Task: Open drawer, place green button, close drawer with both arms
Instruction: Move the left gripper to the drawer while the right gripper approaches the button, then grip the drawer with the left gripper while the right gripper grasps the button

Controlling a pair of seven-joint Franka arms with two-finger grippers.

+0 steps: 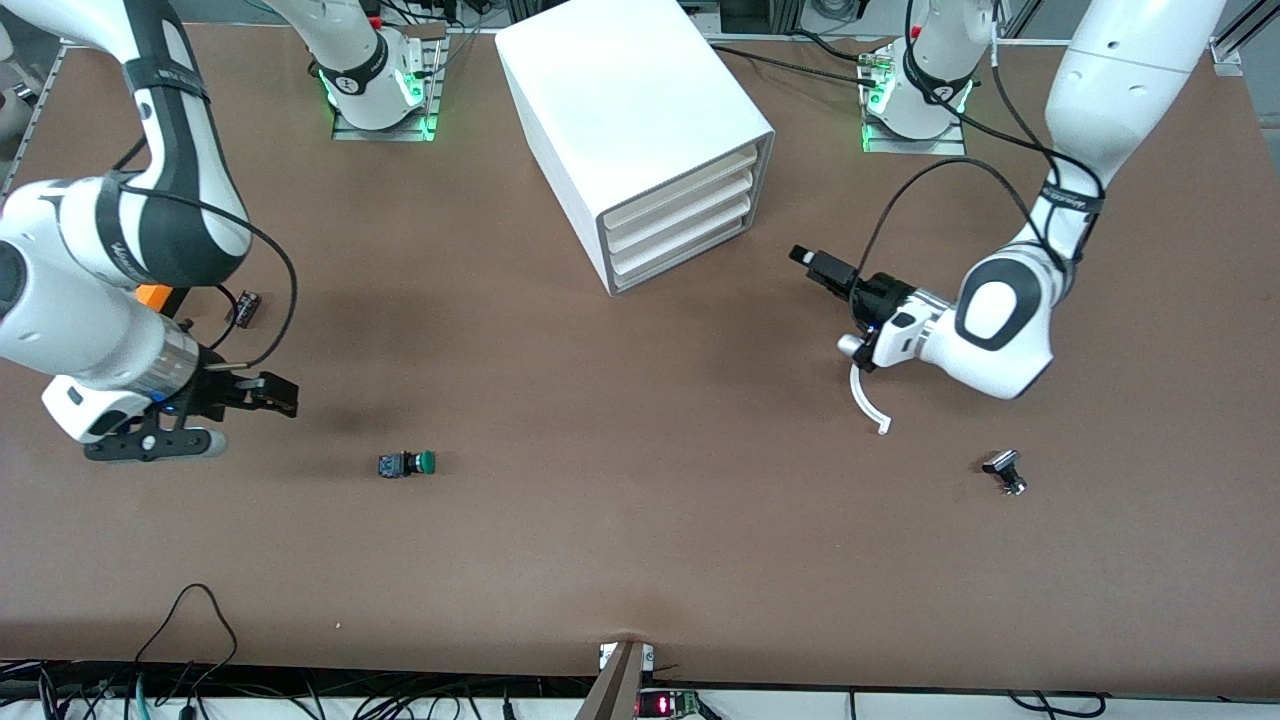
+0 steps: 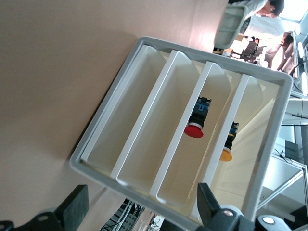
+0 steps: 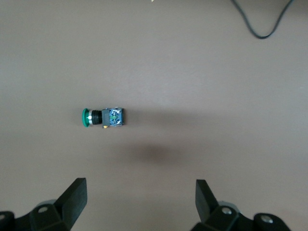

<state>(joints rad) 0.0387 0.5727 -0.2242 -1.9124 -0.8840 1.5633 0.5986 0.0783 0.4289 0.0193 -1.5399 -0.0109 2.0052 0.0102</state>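
The big white cabinet (image 1: 640,120) stands at the back middle of the table with all its drawers shut; the drawer (image 1: 683,262) is the lowest one. In the left wrist view the drawer (image 2: 120,120) is the one nearest the table. My left gripper (image 1: 805,258) is open and empty, in the air in front of the cabinet and pointing at the drawer fronts; it also shows in the left wrist view (image 2: 142,211). The green-capped button (image 1: 408,463) lies on its side on the table. My right gripper (image 1: 283,396) is open and empty, high in the air, with the button off to one side on the table below. The right wrist view shows the button (image 3: 103,117) ahead of the right gripper (image 3: 139,199).
A red-capped button (image 2: 196,124) and a yellow-capped one (image 2: 228,144) show inside the upper drawers. An orange box (image 1: 155,295) and a small dark part (image 1: 247,307) lie by the right arm. A black-and-silver part (image 1: 1005,472) lies near the left arm's end.
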